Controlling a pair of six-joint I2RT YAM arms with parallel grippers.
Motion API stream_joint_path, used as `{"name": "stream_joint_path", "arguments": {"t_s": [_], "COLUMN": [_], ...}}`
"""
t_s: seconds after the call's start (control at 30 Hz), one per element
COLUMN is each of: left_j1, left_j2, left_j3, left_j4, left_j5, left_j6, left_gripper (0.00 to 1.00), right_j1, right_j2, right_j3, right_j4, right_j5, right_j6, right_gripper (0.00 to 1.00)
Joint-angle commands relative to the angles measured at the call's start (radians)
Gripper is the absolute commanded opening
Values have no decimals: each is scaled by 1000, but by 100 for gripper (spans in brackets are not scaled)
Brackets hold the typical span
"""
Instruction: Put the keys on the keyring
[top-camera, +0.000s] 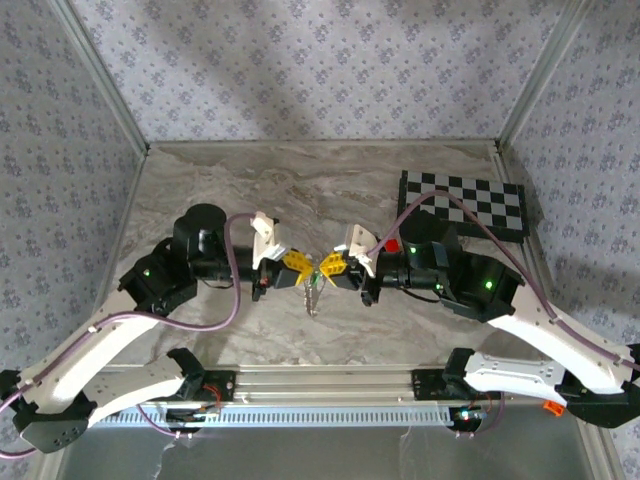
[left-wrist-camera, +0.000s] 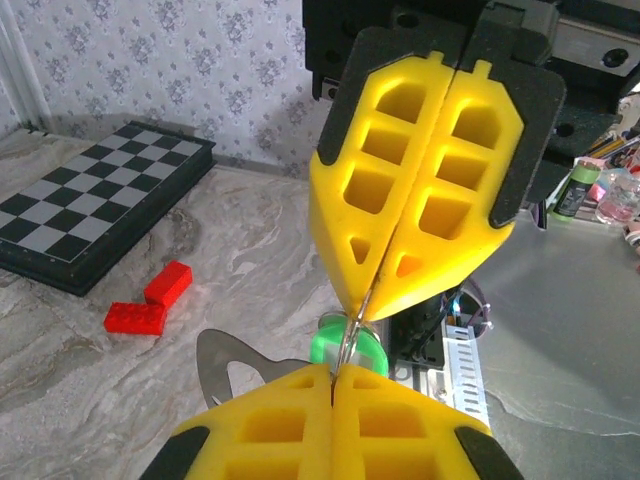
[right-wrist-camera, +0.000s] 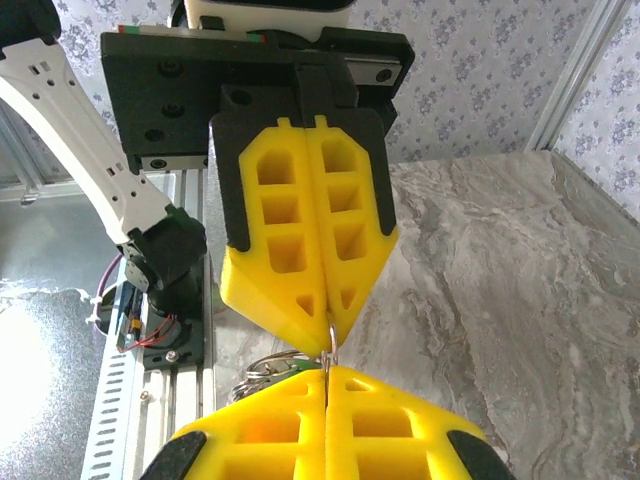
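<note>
Both grippers meet tip to tip above the middle of the table. My left gripper (top-camera: 303, 270) (left-wrist-camera: 332, 375) is shut on the thin silvery keyring (left-wrist-camera: 346, 335), and so is my right gripper (top-camera: 328, 266) (right-wrist-camera: 327, 372), from the opposite side. The ring wire (right-wrist-camera: 329, 340) spans the small gap between the two pairs of yellow fingertips. A green key (left-wrist-camera: 372, 350) hangs just behind the ring, with a flat silver metal piece (left-wrist-camera: 222, 362) to its left. In the top view the bunch (top-camera: 315, 295) dangles below the grippers. More ring loops (right-wrist-camera: 262, 368) show left of my right fingers.
A folded chessboard (top-camera: 463, 203) (left-wrist-camera: 90, 210) lies at the back right of the marble table. Two red bricks (left-wrist-camera: 150, 300) (top-camera: 392, 244) sit near it. An aluminium rail (top-camera: 330, 385) runs along the near edge between the arm bases.
</note>
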Motion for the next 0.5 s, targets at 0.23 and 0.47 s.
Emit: {"name": "stream_joint_path", "arguments": {"t_s": [0.23,0.47], "left_j1": [-16,-23], "left_j2": [25,32], "left_j3": [58,69], "left_j4": [12,2], "left_j5": [26,25], "left_j6": [29,34], "left_gripper": [0,0], "right_j1": [15,19], "right_j2": [-3,-2], "right_j3": [23,21], "right_j4": [-21,-31], "right_j5": [-6,-1], "right_j6": [-26,-35], "right_gripper": [0,0]}}
